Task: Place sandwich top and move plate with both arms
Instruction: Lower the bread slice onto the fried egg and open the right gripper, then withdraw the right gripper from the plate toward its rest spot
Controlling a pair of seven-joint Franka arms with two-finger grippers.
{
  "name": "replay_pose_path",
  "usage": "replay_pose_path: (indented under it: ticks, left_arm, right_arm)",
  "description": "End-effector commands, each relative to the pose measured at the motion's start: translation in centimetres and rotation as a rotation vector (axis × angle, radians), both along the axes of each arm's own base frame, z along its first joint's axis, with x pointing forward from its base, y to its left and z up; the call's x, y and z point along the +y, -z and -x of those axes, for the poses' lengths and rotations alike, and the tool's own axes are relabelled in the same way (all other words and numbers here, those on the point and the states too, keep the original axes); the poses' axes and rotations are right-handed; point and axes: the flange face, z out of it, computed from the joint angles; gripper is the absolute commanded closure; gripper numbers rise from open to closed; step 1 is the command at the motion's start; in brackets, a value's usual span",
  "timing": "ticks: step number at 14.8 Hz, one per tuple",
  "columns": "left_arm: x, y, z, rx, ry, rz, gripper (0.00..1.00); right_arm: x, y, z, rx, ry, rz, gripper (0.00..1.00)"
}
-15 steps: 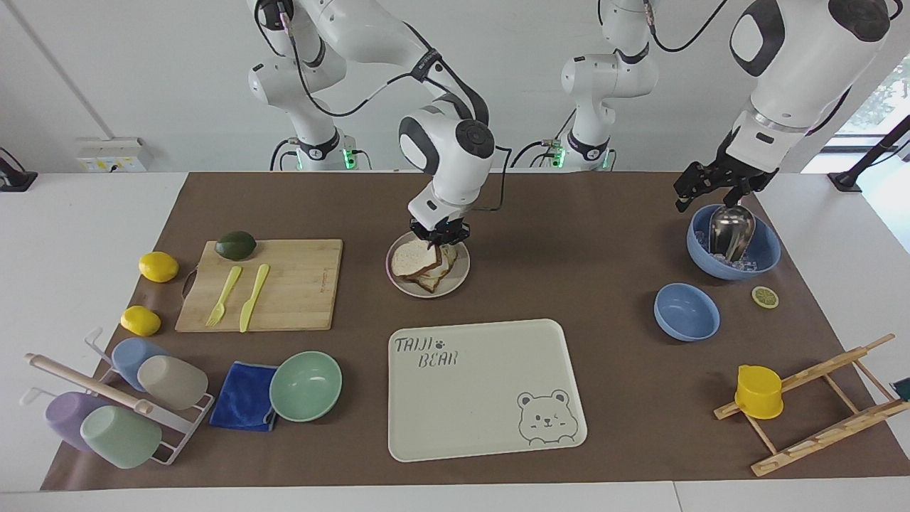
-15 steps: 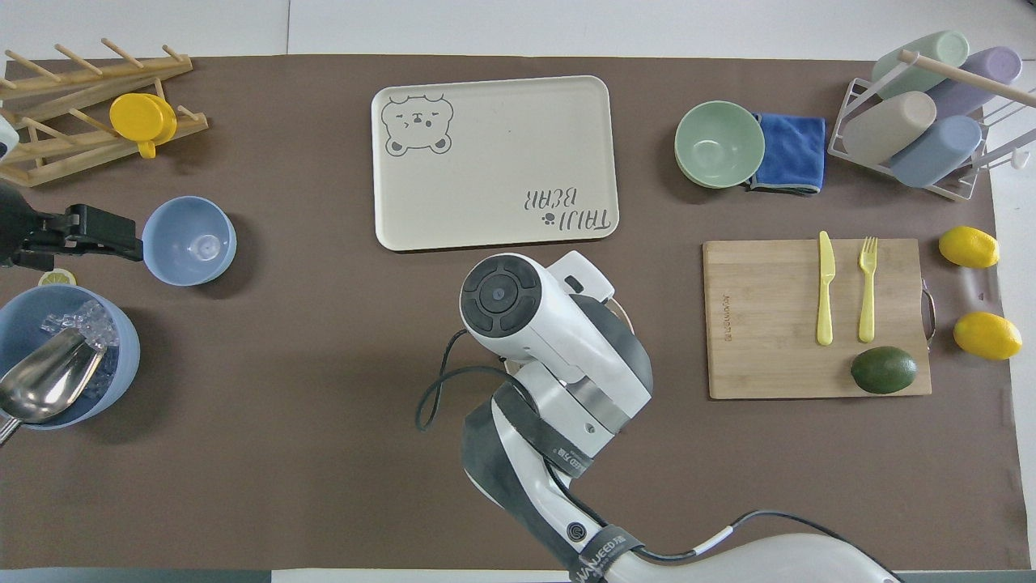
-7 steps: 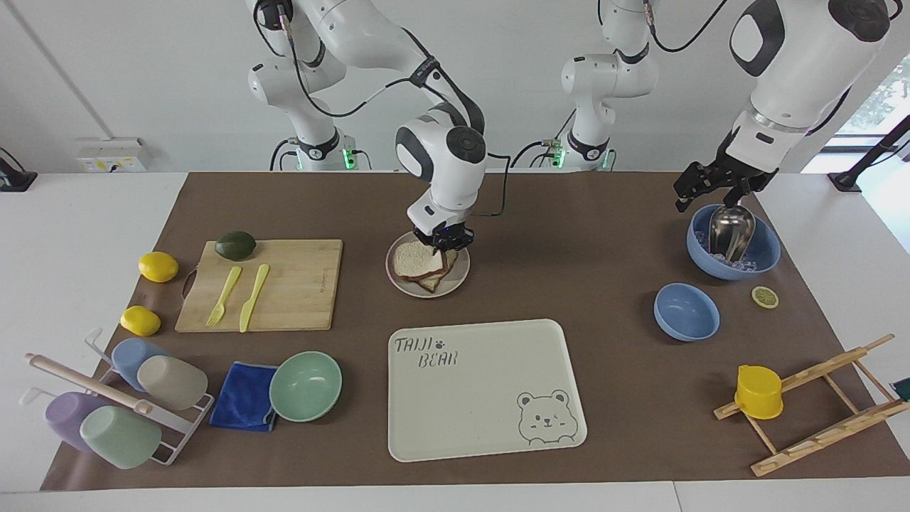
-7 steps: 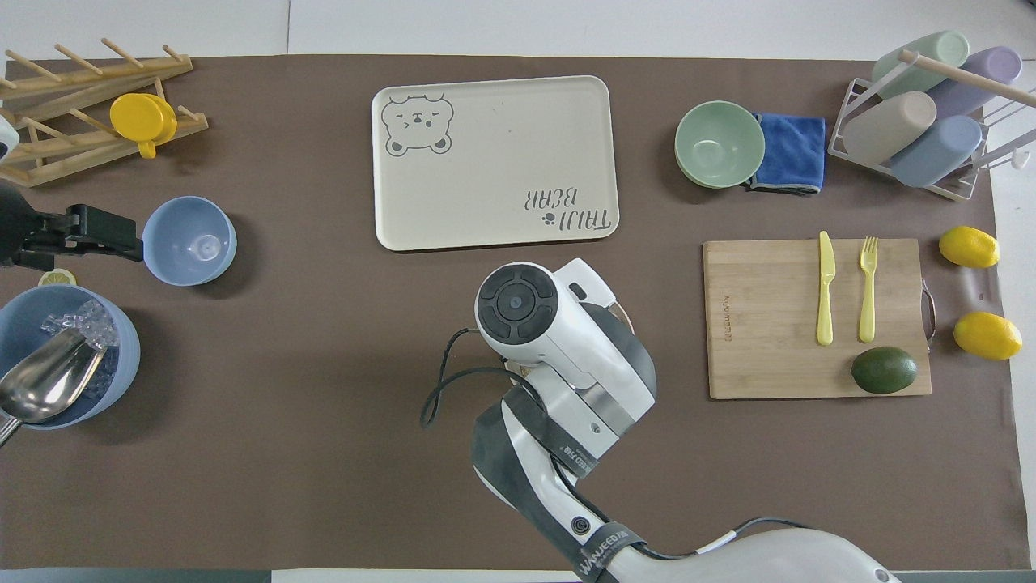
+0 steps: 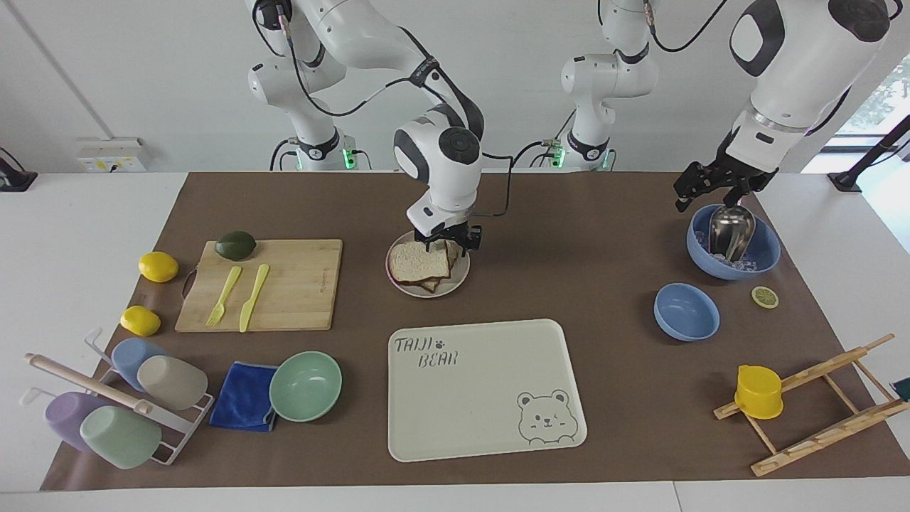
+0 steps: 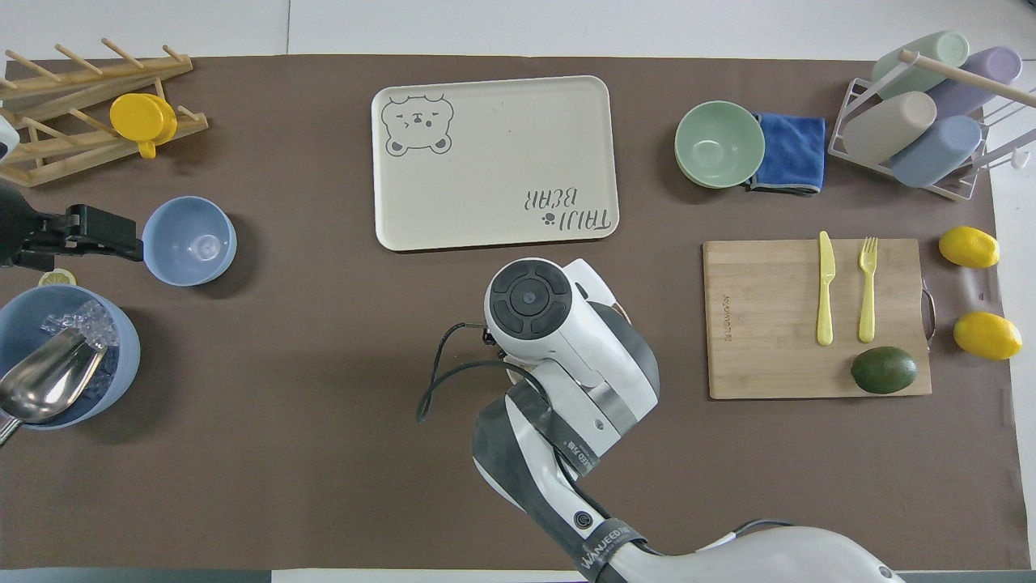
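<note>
The sandwich top (image 5: 419, 261), a pale slice with a brown crust, lies flat on other bread slices on the small round plate (image 5: 458, 279). My right gripper (image 5: 451, 242) is open just above the plate's edge nearest the robots and holds nothing. In the overhead view the right arm (image 6: 566, 340) covers the plate and the bread. My left gripper (image 5: 691, 190) waits in the air over the edge of the large blue bowl (image 5: 764, 259) with ice and a metal scoop, and also shows in the overhead view (image 6: 129, 241).
The cream bear tray (image 5: 490, 387) lies farther from the robots than the plate. A cutting board (image 5: 291, 284) with avocado, fork and knife lies toward the right arm's end. A mint bowl (image 5: 306, 385), a small blue bowl (image 5: 686, 311) and a lemon slice (image 5: 765, 296) are also there.
The slice went from tilted in the right gripper to lying flat on the stack. The right gripper opened and moved slightly sideways toward the left arm. The left arm has not moved.
</note>
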Motion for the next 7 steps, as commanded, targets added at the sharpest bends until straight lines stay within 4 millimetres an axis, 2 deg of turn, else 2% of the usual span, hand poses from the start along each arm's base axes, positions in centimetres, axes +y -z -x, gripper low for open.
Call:
replay_pose_path:
  ticks: [1,4,7]
  left_arm:
    - [0.3,-0.3,0.7,0.012,0.002,-0.013,0.0]
    - [0.2,0.3,1.0,0.015,-0.001,-0.013,0.0]
    - [-0.5,1.1,1.5,0.018,0.012,-0.009,0.0]
  right_arm:
    - [-2.6,-2.8,-1.9,-0.029,0.065,-0.043,0.0]
    - [-7.2,-7.1,-3.6,-0.052,0.033,-0.055,0.0]
    - [-13.4,-11.4,-4.4,-0.025,-0.046,-0.04,0.0]
